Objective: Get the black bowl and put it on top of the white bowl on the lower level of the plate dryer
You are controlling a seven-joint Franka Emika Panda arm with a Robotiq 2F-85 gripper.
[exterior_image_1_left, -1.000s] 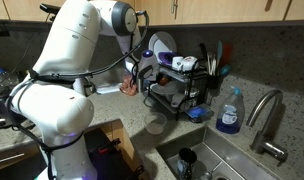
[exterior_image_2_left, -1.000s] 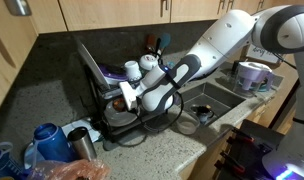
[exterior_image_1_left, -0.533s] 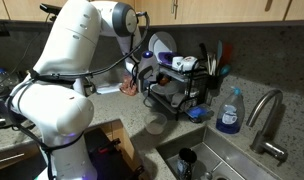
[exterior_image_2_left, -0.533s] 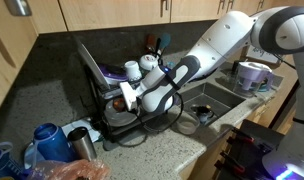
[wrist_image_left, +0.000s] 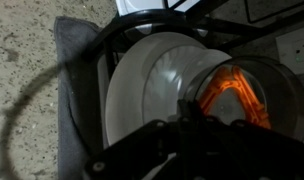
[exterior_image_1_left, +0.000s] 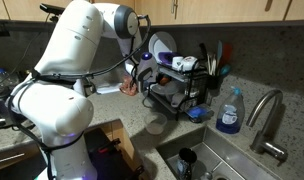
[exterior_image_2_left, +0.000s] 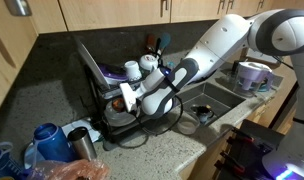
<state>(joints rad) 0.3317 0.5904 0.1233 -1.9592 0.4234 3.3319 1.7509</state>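
Gripper over white bowl; opening unclear

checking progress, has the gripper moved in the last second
No, not noticeably: in the exterior views the gripper has stayed in place by the plate dryer.

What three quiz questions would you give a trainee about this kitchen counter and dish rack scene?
1. True or false: in an exterior view, the bottle of blue liquid stands between the black wire plate dryer and the metal faucet.
2. What fills the middle of the wrist view? A) a glossy white round bowl; B) a steel frying pan; C) a green sponge.
3. Fill in the blank: the large white plate on the dryer's upper level stands ____.

Key: 1 true; 2 A; 3 upright.
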